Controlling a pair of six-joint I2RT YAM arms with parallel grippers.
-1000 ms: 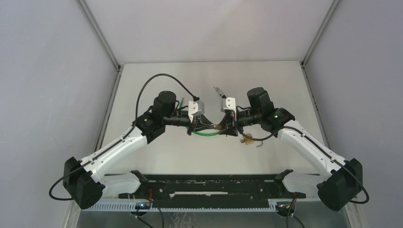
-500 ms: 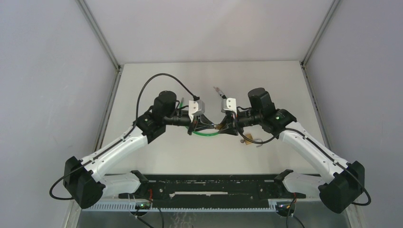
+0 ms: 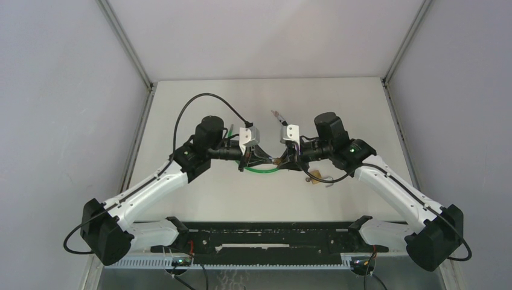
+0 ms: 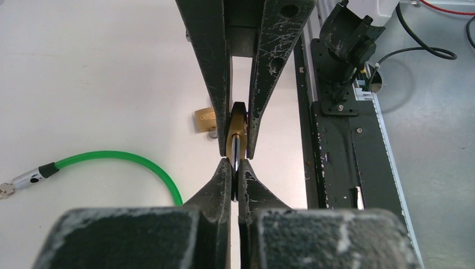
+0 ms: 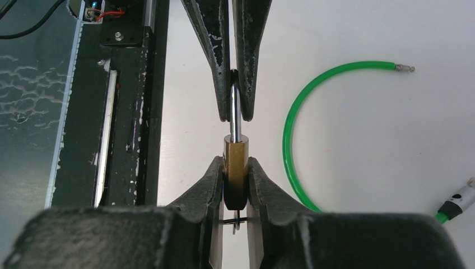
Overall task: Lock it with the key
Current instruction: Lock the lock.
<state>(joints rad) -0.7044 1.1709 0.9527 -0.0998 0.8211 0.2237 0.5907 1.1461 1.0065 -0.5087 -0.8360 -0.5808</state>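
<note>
Right gripper (image 3: 289,162) closed, clamping padlock (image 5: 236,171) (brass)

Bare tabletop (image 3: 338,106) far and to both sides; green cable (image 4: 123,159) and loose padlock (image 4: 204,119) mid-table.

Green cable (image 5: 285,137) curves on table (image 4: 84,67); brass piece (image 4: 205,118), perhaps padlock.

Brass, green and scuffed black on a white table (image 4: 84,67).
The padlock (image 5: 236,168) is brass-yellow with a silvery shackle (image 5: 236,115); the cable (image 5: 287,131) is bright green, silver-tipped; the fingers (image 5: 207,28) are black, scratched pale.
</note>
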